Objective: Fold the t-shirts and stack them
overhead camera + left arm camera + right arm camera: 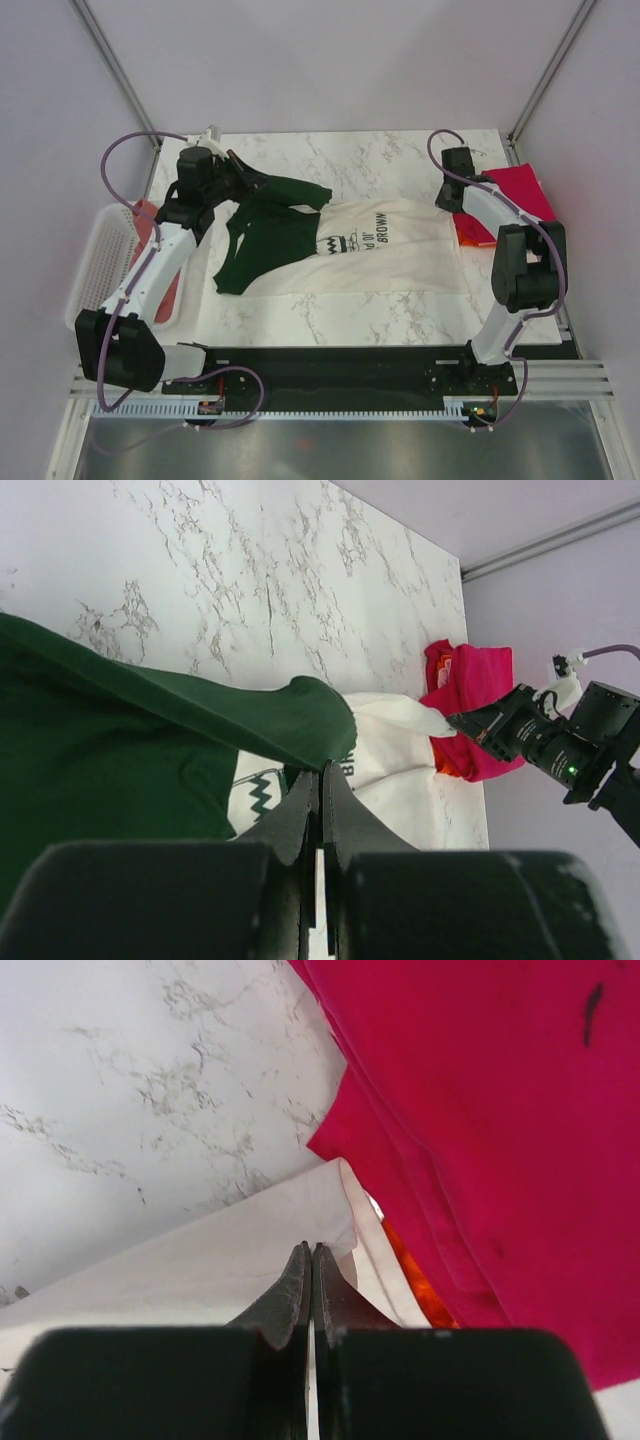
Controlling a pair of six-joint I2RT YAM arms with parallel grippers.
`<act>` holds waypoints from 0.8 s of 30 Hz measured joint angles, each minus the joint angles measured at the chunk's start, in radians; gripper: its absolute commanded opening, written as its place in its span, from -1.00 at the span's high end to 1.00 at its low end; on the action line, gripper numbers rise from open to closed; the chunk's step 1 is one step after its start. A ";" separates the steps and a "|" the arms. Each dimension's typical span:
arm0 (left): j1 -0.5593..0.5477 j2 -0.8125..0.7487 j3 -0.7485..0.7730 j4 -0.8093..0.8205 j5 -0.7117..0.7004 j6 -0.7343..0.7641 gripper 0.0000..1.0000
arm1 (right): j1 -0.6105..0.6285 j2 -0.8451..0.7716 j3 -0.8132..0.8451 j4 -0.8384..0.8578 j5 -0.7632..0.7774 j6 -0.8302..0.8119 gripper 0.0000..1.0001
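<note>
While the magenta cloth tee [520, 190] sat folded far right, your left gripper [321, 777] and right gripper [311, 1252] pinched the cream green-sleeved cloth tee [400, 255] tight, nowhere near folded.

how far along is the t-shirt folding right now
Done: the magenta t-shirt lies piled on the orange t-shirt at the right edge. In hand: the cream t-shirt, spread out, left gripper shut on its green sleeve, right gripper on its hem corner. Left: folding it, stacking it, and the salmon-pink t-shirt at the basket.
</note>
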 measured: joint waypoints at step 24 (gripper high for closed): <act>0.000 -0.448 -0.270 -0.148 0.098 -0.022 0.96 | 0.000 -0.176 -0.249 0.004 0.025 0.001 0.53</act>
